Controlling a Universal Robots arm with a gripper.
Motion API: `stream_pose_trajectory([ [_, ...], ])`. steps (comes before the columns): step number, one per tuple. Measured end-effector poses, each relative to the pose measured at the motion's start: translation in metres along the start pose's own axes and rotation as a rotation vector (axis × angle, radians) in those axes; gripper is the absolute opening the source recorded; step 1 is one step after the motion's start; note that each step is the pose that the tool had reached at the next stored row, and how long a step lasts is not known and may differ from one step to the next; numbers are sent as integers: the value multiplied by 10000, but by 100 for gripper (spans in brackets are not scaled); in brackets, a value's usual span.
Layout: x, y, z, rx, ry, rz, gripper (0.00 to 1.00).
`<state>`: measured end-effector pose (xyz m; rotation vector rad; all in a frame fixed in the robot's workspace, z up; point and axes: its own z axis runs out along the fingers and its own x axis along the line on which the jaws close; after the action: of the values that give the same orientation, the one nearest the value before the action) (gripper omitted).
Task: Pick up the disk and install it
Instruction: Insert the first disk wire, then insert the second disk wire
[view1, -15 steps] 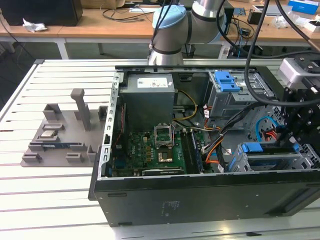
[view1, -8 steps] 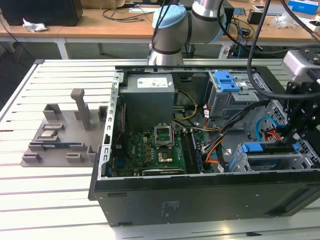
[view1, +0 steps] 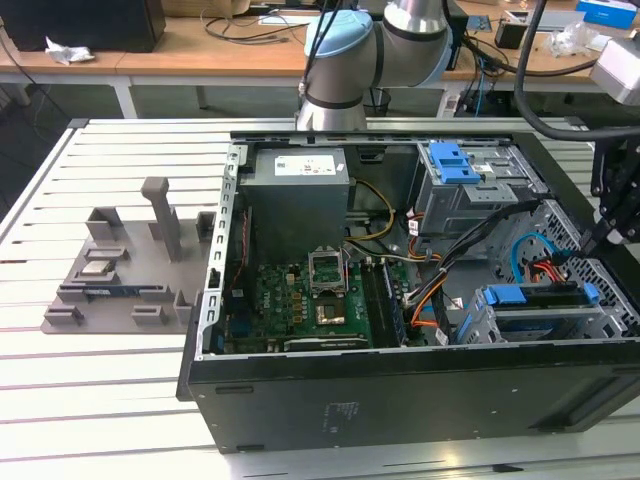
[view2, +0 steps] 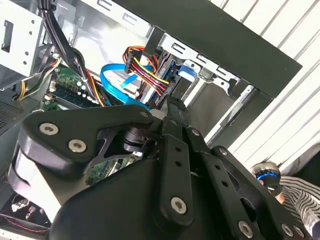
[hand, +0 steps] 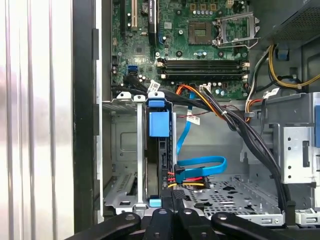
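Note:
The disk (view1: 535, 297) sits edge-up in the drive cage at the front right corner of the open computer case (view1: 400, 390), its blue side rail showing along the top. In the first wrist view the disk (hand: 160, 155) stands between the cage walls, with a blue tab on its rail and red, yellow and blue cables plugged at its near end. My gripper (view1: 592, 240) hangs just beyond that cabled end of the disk, at the exterior view's right. Its black fingers (hand: 172, 196) are pressed together, with nothing seen between them.
A motherboard (view1: 290, 300), a grey power supply (view1: 298, 195) and an upper drive bay with a blue latch (view1: 455, 160) fill the case. Black cable bundles (view1: 490, 225) cross above the cage. A grey fixture (view1: 130, 285) holding a small silver chip (view1: 97, 267) lies at the exterior view's left.

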<state>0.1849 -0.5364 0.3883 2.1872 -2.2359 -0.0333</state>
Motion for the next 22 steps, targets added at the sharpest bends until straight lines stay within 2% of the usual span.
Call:
stream_pose_trajectory([
  [3,0,0,-2,0,3,0,11],
  [6,-5,6,-5,1,6,0,30],
  [8,-47,103,17,0,2,1,30],
  [11,-55,125,79,0,3,0,30],
  [12,-60,136,153,0,5,-3,30],
  [13,-62,136,164,0,4,-13,30],
  [15,-62,136,164,0,4,-20,16],
  [16,-62,136,164,0,5,-22,16],
  [17,-62,136,164,0,5,-26,11],
  [19,-61,136,164,0,4,-28,11],
  [22,-4,186,168,0,10,-32,11],
])
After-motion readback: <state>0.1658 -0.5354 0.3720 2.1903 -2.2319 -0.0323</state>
